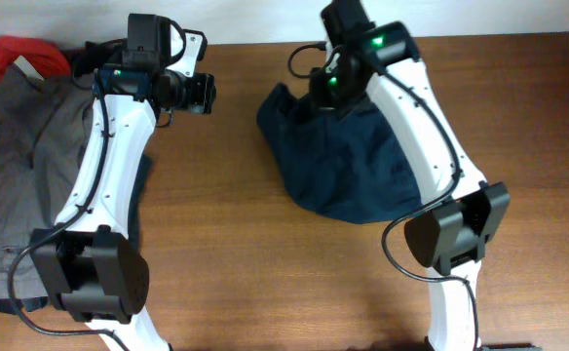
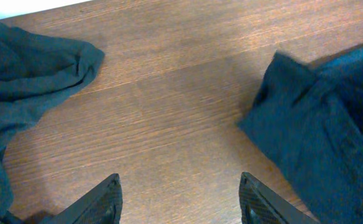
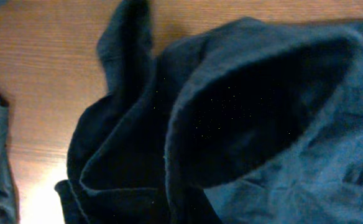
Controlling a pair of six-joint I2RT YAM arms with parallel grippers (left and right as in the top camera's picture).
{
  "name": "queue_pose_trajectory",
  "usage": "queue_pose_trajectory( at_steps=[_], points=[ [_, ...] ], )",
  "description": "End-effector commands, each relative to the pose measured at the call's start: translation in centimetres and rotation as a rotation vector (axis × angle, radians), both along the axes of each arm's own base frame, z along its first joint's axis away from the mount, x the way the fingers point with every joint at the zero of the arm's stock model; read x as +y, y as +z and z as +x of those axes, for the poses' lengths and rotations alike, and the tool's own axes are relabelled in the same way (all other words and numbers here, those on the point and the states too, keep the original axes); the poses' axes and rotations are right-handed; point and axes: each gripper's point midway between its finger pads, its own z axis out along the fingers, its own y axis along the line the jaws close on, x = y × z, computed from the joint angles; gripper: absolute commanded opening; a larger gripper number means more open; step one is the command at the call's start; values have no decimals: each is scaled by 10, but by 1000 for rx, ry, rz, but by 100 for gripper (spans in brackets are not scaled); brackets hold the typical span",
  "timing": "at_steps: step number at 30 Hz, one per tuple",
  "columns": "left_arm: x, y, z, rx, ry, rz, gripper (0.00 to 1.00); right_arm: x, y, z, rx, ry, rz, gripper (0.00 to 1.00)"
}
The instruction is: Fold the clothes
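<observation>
The dark navy shorts (image 1: 348, 161) lie bunched on the table at centre right. My right gripper (image 1: 329, 90) sits at their upper left edge and holds the cloth raised. In the right wrist view the shorts (image 3: 330, 168) fill the frame, with a leg opening gaping, and they hide my fingers. My left gripper (image 2: 180, 183) is open and empty over bare wood; it also shows in the overhead view (image 1: 203, 94). It is between the shorts (image 2: 330, 124) and a pile at the left. That pile holds grey trousers (image 1: 21, 146), a small red piece (image 1: 26, 54) and a dark garment (image 1: 140, 200).
The wooden table (image 1: 226, 253) carries both arm bases near its front edge. The pile of garments runs along the left edge, and a dark fold of it (image 2: 26, 74) reaches into the left wrist view. A strip of wood separates it from the shorts.
</observation>
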Motion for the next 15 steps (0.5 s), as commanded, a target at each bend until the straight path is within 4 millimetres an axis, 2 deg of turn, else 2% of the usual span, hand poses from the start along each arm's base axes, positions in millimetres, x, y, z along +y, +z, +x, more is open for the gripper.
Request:
queue_pose_trajectory(
  at_steps=[1, 4, 6, 11, 15],
  points=[
    [6, 10, -2, -23, 22, 17, 60, -34, 1, 1, 33, -54, -13, 4],
    [7, 10, -2, -24, 26, 23, 60, -51, -5, -1, 70, -72, -16, 4],
    [7, 10, -2, -24, 26, 23, 60, -50, -4, -2, 67, -20, 2, 4],
    [6, 10, -2, -23, 24, 18, 59, -35, -4, -8, 47, 124, -6, 4],
    [1, 7, -9, 7, 5, -4, 59, -15, -5, -20, 38, 276, -29, 4]
  ],
)
